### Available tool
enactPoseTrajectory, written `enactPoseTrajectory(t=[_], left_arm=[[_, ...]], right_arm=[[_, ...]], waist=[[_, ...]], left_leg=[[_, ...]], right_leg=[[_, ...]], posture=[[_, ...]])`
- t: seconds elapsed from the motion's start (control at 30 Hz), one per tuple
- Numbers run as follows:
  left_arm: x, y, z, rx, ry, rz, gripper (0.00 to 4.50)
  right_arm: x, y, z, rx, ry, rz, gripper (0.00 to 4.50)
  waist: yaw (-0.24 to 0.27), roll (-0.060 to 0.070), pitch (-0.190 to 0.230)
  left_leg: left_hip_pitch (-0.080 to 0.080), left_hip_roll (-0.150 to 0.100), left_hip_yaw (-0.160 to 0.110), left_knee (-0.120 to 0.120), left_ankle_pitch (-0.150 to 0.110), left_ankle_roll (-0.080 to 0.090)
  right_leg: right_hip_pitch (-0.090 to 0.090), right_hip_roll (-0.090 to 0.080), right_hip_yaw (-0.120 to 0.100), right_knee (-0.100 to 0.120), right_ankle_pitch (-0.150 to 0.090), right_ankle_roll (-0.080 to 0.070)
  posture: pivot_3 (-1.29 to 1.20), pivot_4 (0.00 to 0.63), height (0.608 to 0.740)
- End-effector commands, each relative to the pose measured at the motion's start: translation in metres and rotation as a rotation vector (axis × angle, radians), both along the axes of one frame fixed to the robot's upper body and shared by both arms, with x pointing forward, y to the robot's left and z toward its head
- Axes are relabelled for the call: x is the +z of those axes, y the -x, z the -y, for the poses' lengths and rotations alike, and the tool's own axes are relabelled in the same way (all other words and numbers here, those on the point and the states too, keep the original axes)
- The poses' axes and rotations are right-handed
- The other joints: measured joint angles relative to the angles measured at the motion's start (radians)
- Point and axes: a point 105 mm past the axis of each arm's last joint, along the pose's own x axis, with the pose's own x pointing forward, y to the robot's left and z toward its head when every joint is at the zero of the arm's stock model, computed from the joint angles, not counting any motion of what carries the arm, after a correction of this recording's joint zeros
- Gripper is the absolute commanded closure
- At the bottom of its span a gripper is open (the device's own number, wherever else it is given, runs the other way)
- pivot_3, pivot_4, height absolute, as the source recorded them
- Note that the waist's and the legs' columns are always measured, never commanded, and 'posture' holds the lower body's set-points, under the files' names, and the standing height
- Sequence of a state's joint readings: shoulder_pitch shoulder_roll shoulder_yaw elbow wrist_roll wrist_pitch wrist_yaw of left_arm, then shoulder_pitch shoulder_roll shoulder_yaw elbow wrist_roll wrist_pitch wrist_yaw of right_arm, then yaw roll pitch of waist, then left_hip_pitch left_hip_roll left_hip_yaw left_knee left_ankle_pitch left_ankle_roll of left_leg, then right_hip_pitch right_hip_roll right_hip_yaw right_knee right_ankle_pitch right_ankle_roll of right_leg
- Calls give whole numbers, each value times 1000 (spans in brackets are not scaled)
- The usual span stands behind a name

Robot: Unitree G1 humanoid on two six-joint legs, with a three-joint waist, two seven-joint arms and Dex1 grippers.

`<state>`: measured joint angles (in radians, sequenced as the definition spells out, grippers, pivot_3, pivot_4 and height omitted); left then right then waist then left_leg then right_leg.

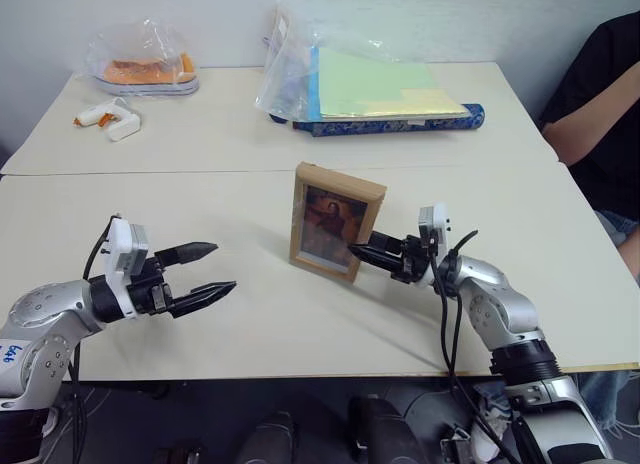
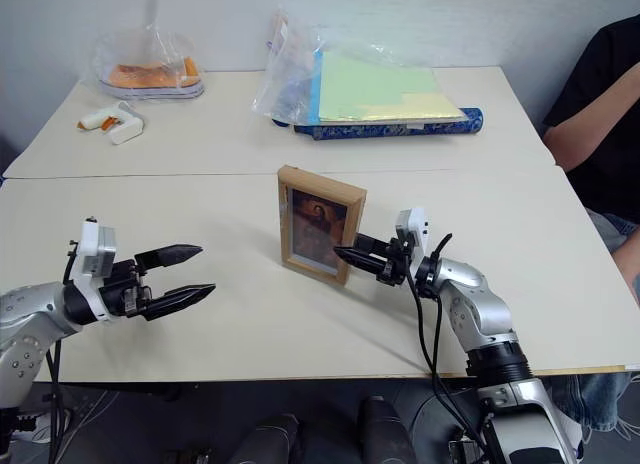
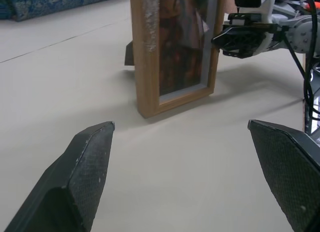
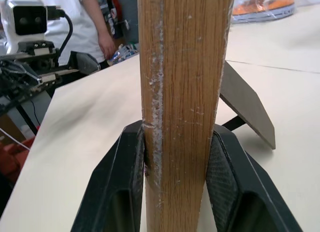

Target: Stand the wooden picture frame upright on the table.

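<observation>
The left gripper point(image 1: 204, 274) hovers over the table point(image 1: 240, 324) with its fingers spread wide, holding nothing. The frame point(image 1: 334, 221) stands upright in the middle (its stand looks folded out behind). The right gripper point(image 1: 362, 254) pinches the frame's side edge between both fingers.

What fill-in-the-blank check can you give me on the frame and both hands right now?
1. The wooden picture frame stands ____ on the table.
2. The right hand is shut on the frame's ____ edge.
3. The left hand is ____, apart from the frame.

Missing words: upright; side; open
</observation>
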<state>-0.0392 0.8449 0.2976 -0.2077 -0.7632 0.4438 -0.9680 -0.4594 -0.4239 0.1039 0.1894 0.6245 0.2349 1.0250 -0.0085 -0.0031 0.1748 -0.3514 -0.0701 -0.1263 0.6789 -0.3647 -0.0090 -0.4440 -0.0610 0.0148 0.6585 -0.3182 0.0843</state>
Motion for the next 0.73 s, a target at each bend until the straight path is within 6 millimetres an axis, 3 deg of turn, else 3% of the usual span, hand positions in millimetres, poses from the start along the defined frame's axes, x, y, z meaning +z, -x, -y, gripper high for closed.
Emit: enactPoseTrajectory(t=[0.03, 0.3, 0.53, 0.63, 0.73], left_arm=[[5, 0, -7, 2, -33, 39, 0], [-9, 0, -24, 25, -87, 29, 0], [-31, 9, -52, 124, -206, 45, 0], [-36, 17, -66, 179, -247, 55, 0], [-36, 21, -72, 216, -269, 89, 0]], right_arm=[[-21, -1, 6, -36, 61, -64, 2513], [0, 8, 16, -16, 48, 33, 19], [1, 26, 56, -79, 253, 225, 19], [-5, 44, 90, -93, 420, 362, 19], [-17, 57, 109, -84, 519, 390, 19]], waist=[[1, 0, 0], [5, 1, 0], [7, 1, 0], [9, 1, 1], [12, 1, 1]], left_leg=[[0, 0, 0, 0, 0, 0], [-2, 0, 0, 0, 0, 0], [-2, 0, 0, -1, -1, 1], [-2, 0, 0, -1, -1, 1], [-2, 0, 0, -1, -1, 1]], right_leg=[[0, 0, 0, 0, 0, 0], [-1, 0, -1, -1, 0, 0], [-1, 0, -1, -3, 0, 0], [-1, 0, 0, -2, 0, 0], [0, 0, 0, -4, 0, 1]], posture=[[0, 150, 740], [0, 150, 740], [0, 150, 740], [0, 150, 740], [0, 150, 740]])
